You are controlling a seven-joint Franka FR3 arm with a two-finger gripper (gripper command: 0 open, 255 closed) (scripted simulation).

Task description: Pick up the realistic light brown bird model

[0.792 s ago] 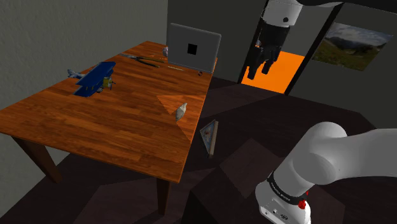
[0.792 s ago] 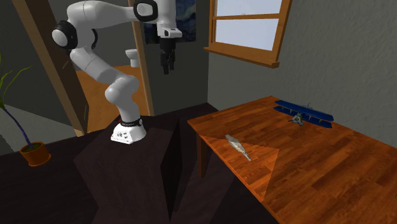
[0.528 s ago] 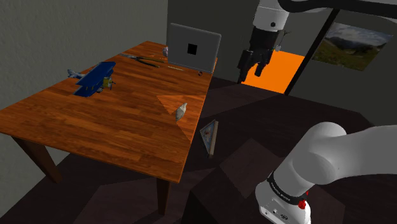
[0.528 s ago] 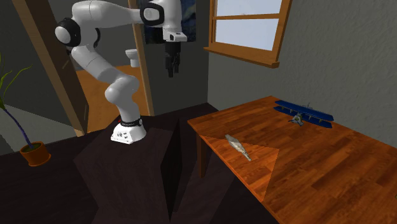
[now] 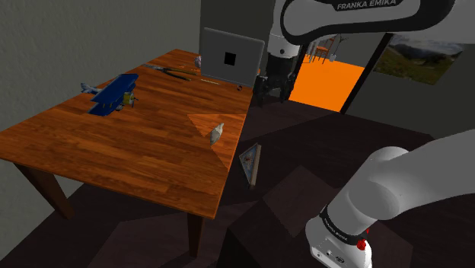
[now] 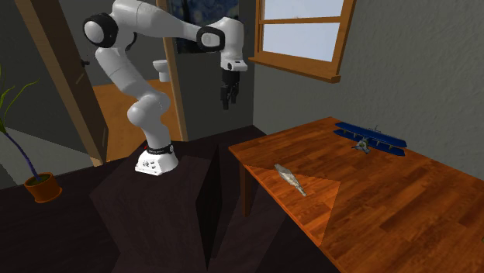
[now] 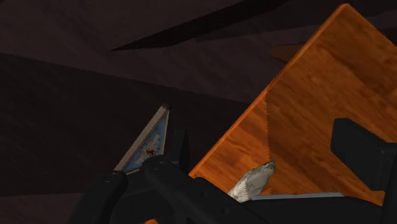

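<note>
Overhead, the gripper (image 5: 272,93) hangs in the air with its black fingers (image 7: 356,147) spread apart and nothing clasped between them. The pale grey-brown bird model (image 5: 217,132) lies well below it on the wooden table (image 5: 137,145), close to the table edge nearest the gripper and untouched. A blue toy biplane (image 5: 114,93) stands farther from the gripper, across the table beyond the bird.

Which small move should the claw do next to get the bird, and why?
Probably bring the claw down and toward the table: it hangs open above the floor, apart from the bird model lying near the table edge.
</note>
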